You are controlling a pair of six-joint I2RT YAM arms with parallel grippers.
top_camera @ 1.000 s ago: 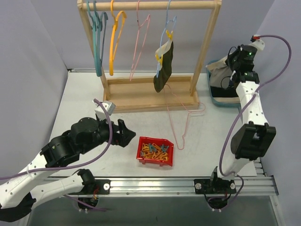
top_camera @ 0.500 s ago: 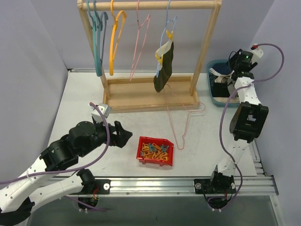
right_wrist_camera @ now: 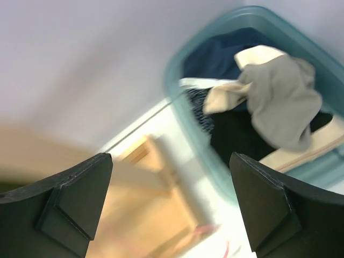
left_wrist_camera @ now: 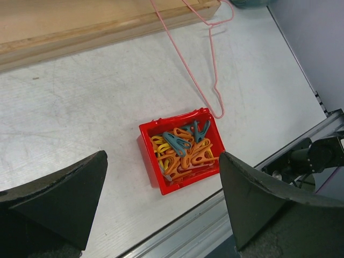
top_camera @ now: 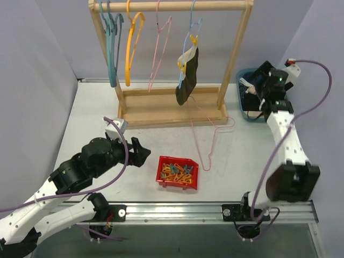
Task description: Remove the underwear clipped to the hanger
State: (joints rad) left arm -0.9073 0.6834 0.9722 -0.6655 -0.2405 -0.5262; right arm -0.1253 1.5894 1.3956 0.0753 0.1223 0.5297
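We count two done; the grey-beige cloth brief (right_wrist_camera: 279,97) and navy brief (right_wrist_camera: 215,54) lie in the teal plastic tub (right_wrist_camera: 173,91); the dark olive-black brief (top_camera: 188,75) is still clipped to the pale blue hanger (top_camera: 200,22); our right gripper (right_wrist_camera: 172,215) and left gripper (top_camera: 141,152) gape wide, empty.

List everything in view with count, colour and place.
Wooden rack: one, table's back.
Hangers on rail: about five; teal, orange, pink, pale blue.
Loose hanger: one, pink, lying before rack.
Dark underwear: one, olive-black, clipped to pale blue hanger.
Basket: one, teal, far right.
Grey-beige underwear: one, in basket.
Navy underwear: one, in basket.
Bin: one, red, front centre.
Clips: many, orange, yellow, teal, in bin.
Left gripper: open, near bin.
Right gripper: open, at basket.
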